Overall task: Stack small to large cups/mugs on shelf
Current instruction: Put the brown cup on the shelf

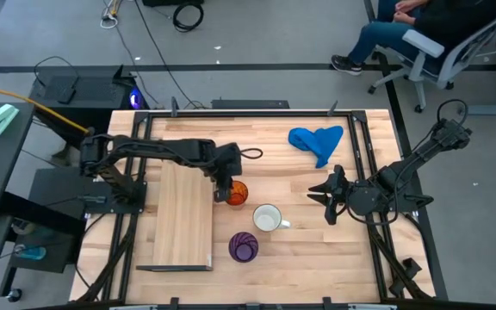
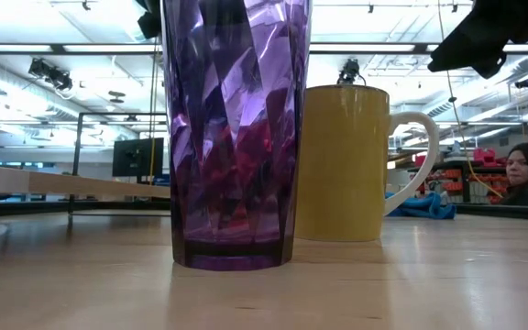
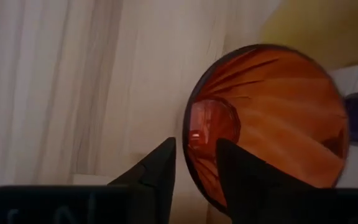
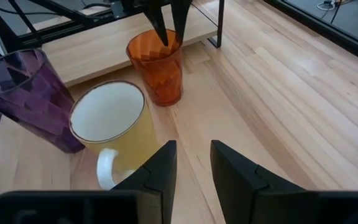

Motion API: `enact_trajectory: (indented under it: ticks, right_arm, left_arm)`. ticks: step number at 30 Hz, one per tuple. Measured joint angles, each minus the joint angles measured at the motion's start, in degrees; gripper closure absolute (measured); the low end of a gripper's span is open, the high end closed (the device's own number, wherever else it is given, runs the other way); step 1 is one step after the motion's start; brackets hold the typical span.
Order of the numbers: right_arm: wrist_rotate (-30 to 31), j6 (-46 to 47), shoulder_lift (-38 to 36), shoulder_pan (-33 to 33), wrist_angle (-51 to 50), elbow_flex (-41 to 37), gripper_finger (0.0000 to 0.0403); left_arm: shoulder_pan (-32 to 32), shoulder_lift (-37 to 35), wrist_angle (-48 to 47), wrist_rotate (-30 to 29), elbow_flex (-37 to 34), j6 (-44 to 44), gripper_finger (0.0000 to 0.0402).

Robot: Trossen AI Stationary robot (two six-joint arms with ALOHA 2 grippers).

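The left pincer [image 1: 228,191] straddles the rim of the orange translucent faceted cup [image 1: 237,193] at frame centre; the right pincer [image 1: 327,197] hangs apart. No writing is readable.

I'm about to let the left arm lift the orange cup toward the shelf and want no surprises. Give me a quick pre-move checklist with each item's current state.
1. Left gripper straddles the rim of the orange cup, one finger inside, one outside: ok.
2. Fingers actually clamped on the wall: cannot tell.
3. Orange cup upright on the table: ok.
4. White mug and purple cup stand apart from the orange cup: ok.
5. Shelf top bare for placing: ok.
6. Right gripper open, waiting clear to the mug's right: ok.
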Motion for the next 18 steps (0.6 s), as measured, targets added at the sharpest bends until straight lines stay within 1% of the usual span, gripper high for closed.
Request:
enact_trajectory:
  ticks: [3,9,11,14,18]
  right_arm:
    - [0.01,0.00,0.00,0.00,-0.03,0.00,0.0298]
    - [-0.01,0.00,0.02,0.00,-0.05,0.00,0.0298]
    - [-0.02,0.00,0.02,0.00,-0.08,0.00,0.0298]
    - [-0.02,-0.02,0.02,0.00,-0.07,0.00,0.0298]
    - [0.01,-0.30,0.01,0.00,-0.08,0.00,0.0298]
  left_arm:
    - [-0.01,-0.04,0.04,-0.01,0.04,-0.09,0.0308]
    - [0.00,-0.03,-0.08,-0.01,0.02,-0.49,0.0383]
    - [0.00,-0.03,-0.04,0.02,0.02,-0.88,0.0388]
    - [0.02,-0.03,-1.17,-0.01,0.35,-1.87,0.0382]
    - [-0.19,0.01,-9.97,-0.05,5.72,-1.58,0.0389]
